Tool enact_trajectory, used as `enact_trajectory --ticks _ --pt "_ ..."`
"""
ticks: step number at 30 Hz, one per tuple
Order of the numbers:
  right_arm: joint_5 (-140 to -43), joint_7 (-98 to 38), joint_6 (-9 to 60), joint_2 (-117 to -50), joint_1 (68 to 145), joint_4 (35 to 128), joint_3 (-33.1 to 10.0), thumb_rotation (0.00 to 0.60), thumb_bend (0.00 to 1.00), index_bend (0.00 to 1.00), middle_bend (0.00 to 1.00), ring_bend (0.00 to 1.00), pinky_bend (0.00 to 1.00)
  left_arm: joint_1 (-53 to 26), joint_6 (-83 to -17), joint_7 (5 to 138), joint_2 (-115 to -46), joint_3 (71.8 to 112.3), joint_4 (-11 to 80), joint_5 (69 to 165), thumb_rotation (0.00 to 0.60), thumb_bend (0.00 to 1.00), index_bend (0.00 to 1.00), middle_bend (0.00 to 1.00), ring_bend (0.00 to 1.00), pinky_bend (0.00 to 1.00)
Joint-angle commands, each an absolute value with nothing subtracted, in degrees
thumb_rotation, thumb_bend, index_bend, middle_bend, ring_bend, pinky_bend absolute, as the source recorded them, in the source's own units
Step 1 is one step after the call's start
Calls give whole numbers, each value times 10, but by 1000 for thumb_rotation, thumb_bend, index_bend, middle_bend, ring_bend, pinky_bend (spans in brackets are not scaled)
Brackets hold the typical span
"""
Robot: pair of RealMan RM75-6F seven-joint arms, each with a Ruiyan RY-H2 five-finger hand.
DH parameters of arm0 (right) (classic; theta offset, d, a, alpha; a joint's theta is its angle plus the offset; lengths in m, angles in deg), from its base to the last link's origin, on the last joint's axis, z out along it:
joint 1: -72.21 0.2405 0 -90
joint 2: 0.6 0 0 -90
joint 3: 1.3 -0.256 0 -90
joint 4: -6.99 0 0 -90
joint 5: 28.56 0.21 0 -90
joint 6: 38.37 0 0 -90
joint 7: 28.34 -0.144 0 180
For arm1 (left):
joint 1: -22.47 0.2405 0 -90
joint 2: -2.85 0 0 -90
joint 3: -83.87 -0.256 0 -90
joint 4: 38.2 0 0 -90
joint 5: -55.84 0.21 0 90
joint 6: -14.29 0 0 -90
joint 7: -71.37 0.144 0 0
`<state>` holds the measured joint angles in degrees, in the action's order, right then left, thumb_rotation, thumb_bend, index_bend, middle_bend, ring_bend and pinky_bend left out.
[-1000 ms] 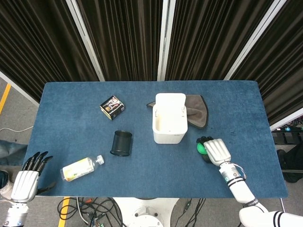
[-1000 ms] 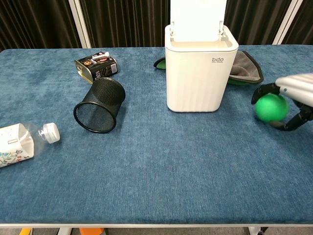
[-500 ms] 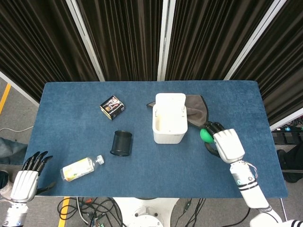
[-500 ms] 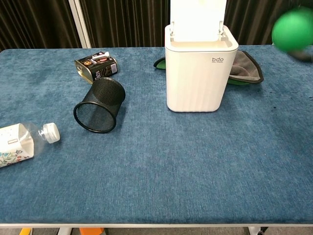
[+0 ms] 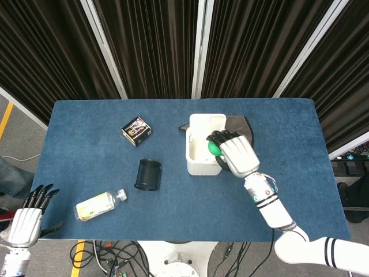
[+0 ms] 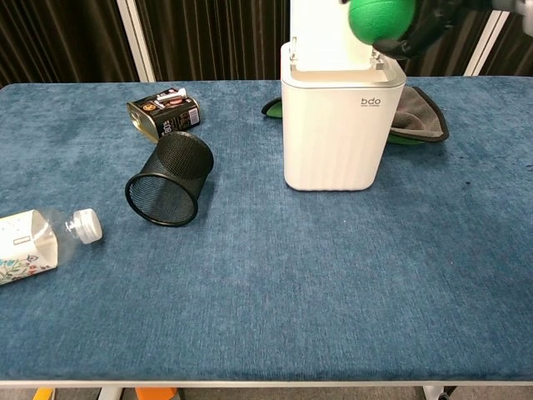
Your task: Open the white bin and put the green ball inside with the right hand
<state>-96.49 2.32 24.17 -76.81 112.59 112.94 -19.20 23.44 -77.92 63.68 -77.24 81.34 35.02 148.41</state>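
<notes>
The white bin [image 5: 199, 157] [image 6: 337, 133] stands mid-table with its lid [image 6: 333, 29] tipped up and open. My right hand [image 5: 233, 152] [image 6: 420, 25] holds the green ball [image 5: 214, 147] [image 6: 381, 20] just above the bin's open top, fingers wrapped around it. My left hand [image 5: 27, 218] hangs off the table's front left corner, fingers apart and holding nothing; the chest view does not show it.
A black mesh cup [image 5: 147, 174] [image 6: 170, 179] lies on its side left of the bin. A plastic bottle [image 5: 99, 204] [image 6: 37, 242] lies near the front left. A small dark box [image 5: 136, 131] [image 6: 162, 116] sits behind the cup. A grey-green cloth [image 5: 241, 134] [image 6: 415, 117] lies right of the bin.
My right hand lifted the green ball from the table at the right and carried it left, so it now hovers over the open bin. The left hand barely shifted.
</notes>
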Motion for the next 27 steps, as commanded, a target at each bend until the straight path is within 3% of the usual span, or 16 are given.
enact_trajectory --ticks 1,8,13,20,27 --pt "-981 5 262 -764 1121 1141 -193 600 0 0 6 0 0 236 -781 633 -773 813 347 1484 600 96 189 100 33 139" --pt "-1034 -32 317 -724 1072 1162 -159 600 0 0 3 0 0 235 -783 632 -774 813 345 1488 600 96 189 101 33 139" --pt "-1131 -72 402 -691 991 1171 -88 600 0 0 8 0 0 237 -787 637 -775 813 352 1490 600 96 189 100 33 139" --pt "-1165 -123 509 -698 840 1061 35 600 0 0 0 0 0 235 -791 633 -775 814 351 1494 600 96 189 100 33 139" --pt "-1126 -207 546 -764 750 909 57 600 8 0 0 0 0 231 -792 631 -774 816 350 1499 600 96 189 101 33 139"
